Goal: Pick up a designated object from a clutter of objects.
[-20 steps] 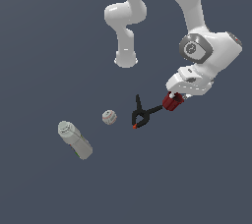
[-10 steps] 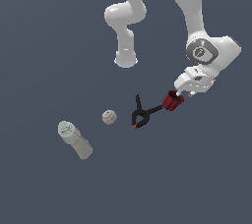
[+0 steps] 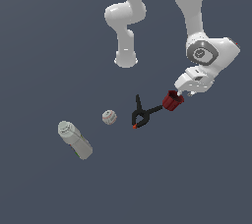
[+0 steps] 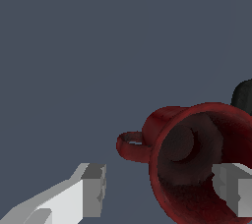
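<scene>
My hand (image 4: pixel 160 193) is wide open at the mug (image 4: pixel 197 161) (lying by the clamp (image 3: pixel 142 115)), and I fear one finger (image 4: pixel 236 188) may clip its rim and roll it away

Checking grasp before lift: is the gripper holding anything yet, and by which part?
Nothing is held. The gripper is open, its fingers either side of the red mug's rim, one finger clear of it beside the handle.
</scene>
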Tool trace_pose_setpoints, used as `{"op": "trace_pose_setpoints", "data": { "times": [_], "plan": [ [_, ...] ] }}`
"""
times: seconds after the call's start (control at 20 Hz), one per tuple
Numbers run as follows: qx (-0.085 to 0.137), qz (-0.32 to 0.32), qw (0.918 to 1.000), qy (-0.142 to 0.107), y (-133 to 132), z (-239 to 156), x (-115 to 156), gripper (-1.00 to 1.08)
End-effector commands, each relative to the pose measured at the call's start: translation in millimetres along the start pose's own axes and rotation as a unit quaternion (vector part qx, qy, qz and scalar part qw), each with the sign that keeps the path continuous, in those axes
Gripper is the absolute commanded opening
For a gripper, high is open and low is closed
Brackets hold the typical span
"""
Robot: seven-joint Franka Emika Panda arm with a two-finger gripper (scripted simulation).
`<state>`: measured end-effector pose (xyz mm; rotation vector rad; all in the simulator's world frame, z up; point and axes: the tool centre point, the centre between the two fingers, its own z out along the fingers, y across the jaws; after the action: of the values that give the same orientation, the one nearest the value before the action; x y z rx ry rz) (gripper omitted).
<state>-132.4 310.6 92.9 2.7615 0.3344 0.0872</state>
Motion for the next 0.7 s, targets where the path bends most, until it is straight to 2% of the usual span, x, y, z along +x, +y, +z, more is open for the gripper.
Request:
{"op": "trace_pose_setpoints", "data": {
  "times": [0.0,0.35,0.4,0.65],
  "plan": [
    [0.0,0.0,1.0,0.0,-0.1,6.9,-0.4,0.68],
    [0.0,-0.001,1.0,0.0,-0.7,25.9,-1.8,0.68],
    [0.0,-0.001,1.0,0.0,-0.7,25.9,-1.8,-1.0],
    [0.0,-0.001,1.0,0.0,-0.7,25.9,-1.8,-1.0]
  ]
}}
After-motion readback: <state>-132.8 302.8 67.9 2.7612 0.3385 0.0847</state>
